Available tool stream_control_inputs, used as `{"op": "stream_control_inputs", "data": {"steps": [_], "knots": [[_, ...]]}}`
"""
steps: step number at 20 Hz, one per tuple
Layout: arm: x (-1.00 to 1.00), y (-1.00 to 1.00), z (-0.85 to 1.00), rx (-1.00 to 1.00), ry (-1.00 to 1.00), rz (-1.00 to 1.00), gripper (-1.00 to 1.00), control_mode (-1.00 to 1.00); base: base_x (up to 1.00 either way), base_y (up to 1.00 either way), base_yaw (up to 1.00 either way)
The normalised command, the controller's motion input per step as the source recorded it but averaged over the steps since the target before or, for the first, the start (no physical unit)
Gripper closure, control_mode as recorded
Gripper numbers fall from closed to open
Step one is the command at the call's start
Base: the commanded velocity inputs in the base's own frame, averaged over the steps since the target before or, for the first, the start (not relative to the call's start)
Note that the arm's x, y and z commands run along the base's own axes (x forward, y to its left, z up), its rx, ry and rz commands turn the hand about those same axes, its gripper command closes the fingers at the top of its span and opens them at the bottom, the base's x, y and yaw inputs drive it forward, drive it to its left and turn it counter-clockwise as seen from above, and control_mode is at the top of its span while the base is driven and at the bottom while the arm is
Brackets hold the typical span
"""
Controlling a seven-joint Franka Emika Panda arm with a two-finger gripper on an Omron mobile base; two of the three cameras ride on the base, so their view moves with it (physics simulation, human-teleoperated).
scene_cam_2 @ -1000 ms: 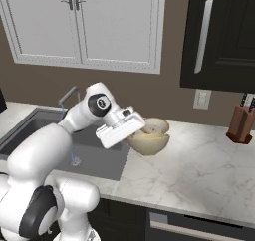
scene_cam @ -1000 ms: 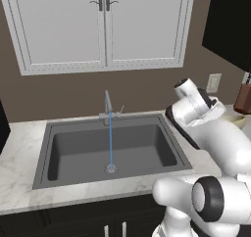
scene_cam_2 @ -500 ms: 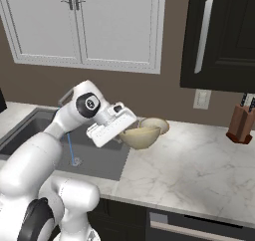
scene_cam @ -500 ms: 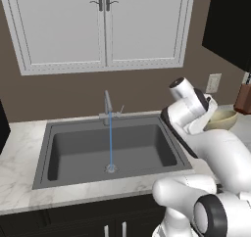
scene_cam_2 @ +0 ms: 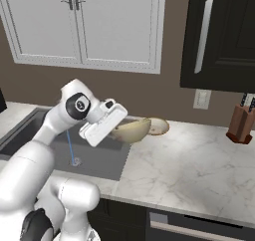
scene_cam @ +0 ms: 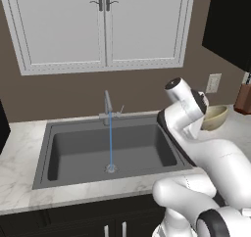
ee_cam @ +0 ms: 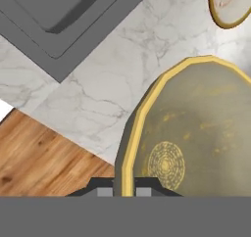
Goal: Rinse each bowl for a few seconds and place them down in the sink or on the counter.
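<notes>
I am carrying the yellow bowl up off the worktop toward the sink, my gripper pinching its rim.

Both base cameras sit behind the arm, looking forward and down; each shows the sink and the marble surface, from left and right. The hand camera looks down from close above the surface.
</notes>
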Motion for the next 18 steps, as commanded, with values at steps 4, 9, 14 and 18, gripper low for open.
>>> {"op": "stream_control_inputs", "data": {"steps": [4,9,14,18], "knots": [[0.0,0.19,0.08,0.0,0.03,0.22,1.0,-1.0,0.0,0.0,0.0],[0.0,0.18,0.05,0.0,0.04,0.22,1.0,-1.0,0.0,0.0,0.0],[0.03,0.16,0.01,0.08,0.08,0.19,1.0,-1.0,0.0,0.0,0.0],[0.08,0.14,0.0,0.1,0.1,0.19,1.0,-1.0,0.0,0.0,0.0]]}}
